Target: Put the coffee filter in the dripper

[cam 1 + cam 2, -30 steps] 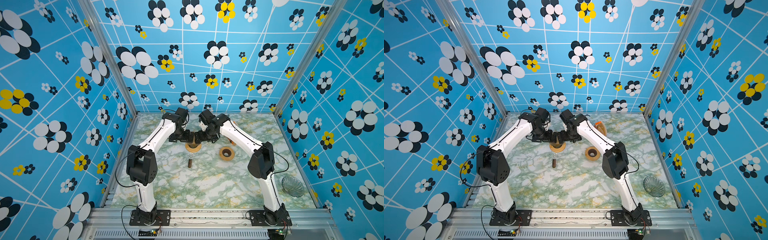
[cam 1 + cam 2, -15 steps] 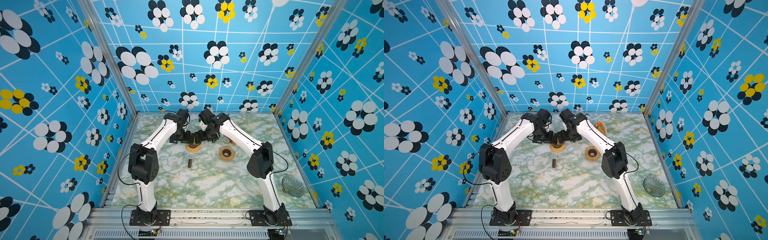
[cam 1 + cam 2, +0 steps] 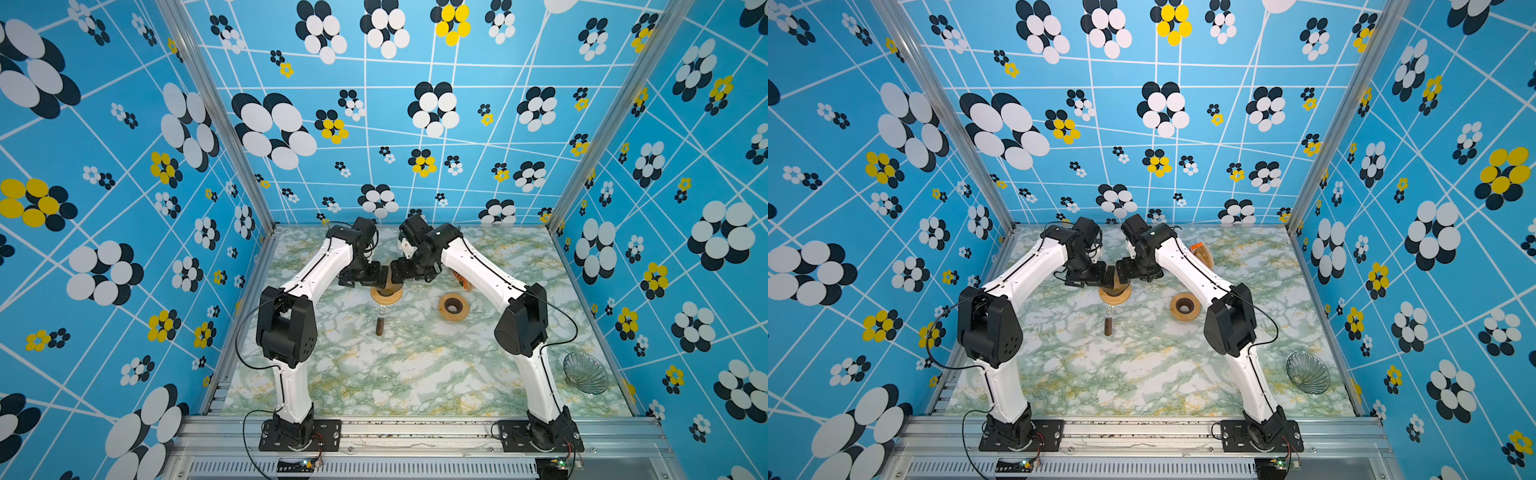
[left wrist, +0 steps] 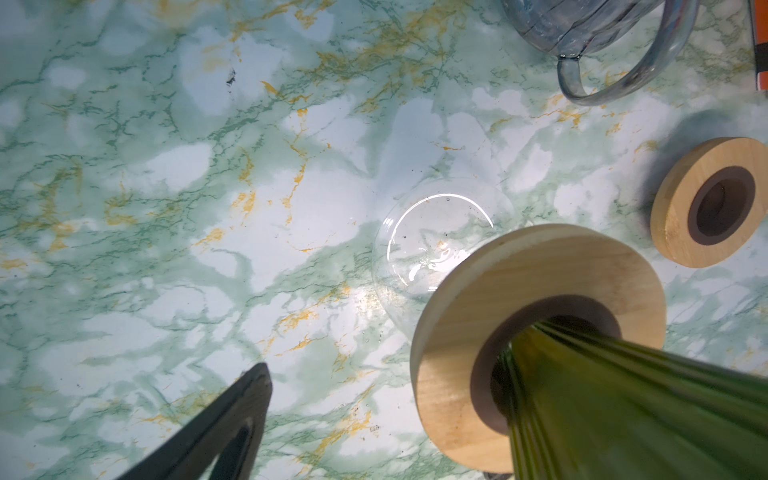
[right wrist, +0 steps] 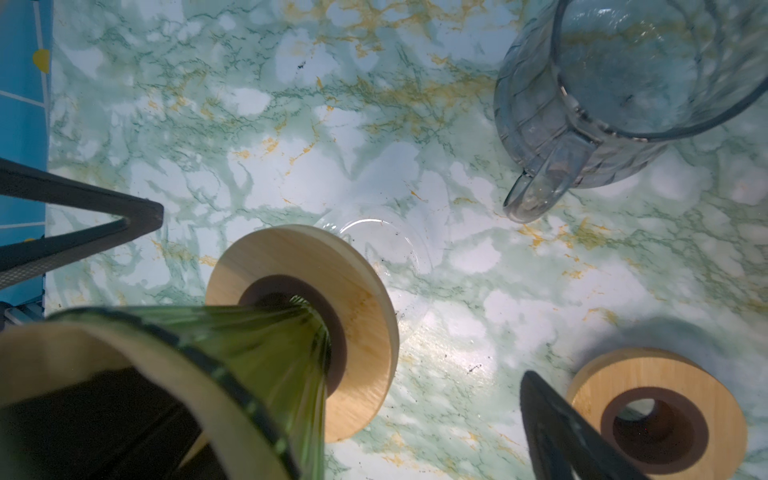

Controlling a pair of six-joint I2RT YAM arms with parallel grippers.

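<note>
The dripper point(image 5: 257, 345) is flanked by left hand point(image 3: 376, 276) and right hand point(image 3: 401, 273) — both spread apart, nothing clamped — probably to leave its filter point(image 5: 62, 357) seated.

The marbled green-and-white counter point(image 3: 415, 374) carries a loose wooden ring point(image 3: 453, 306) near its middle. To the ring's left in both top views stands the green glass dripper point(image 3: 386, 296); its wooden collar rests on top of a clear glass vessel. A small bottle point(image 3: 380, 326), clear above and dark below, lies left of the ring and nearer the front. A ribbed glass bowl point(image 3: 585, 372) sits well apart from the ring, by the front right corner. A glass jug point(image 5: 602, 104) stands near the ring.
</note>
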